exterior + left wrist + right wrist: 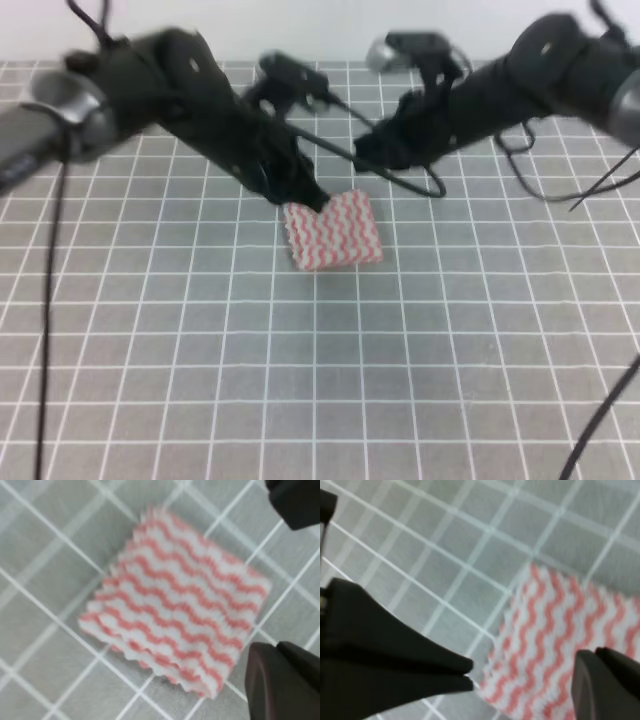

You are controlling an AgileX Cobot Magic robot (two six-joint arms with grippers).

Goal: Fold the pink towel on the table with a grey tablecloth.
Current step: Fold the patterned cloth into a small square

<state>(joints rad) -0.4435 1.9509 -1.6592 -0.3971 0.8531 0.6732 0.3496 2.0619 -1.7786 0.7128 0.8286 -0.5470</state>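
The pink towel (pixel 333 230) lies near the middle of the grey gridded surface (pixel 300 380) as a compact, layered rectangle, so the folding looks largely done. The left hand (pixel 305 193) hovers at its upper left corner, the right hand (pixel 375 150) just above it; both stand apart, gripping nothing.

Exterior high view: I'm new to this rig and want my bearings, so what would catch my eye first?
The pink towel stands out first, a small zigzag-striped square lying near the middle of the table with a grey tablecloth. Next come the two black arms reaching in from the far corners: the left gripper sits at the towel's far left corner, and the right gripper hangs just beyond its far edge. Both wrist views show open jaws with the towel below.
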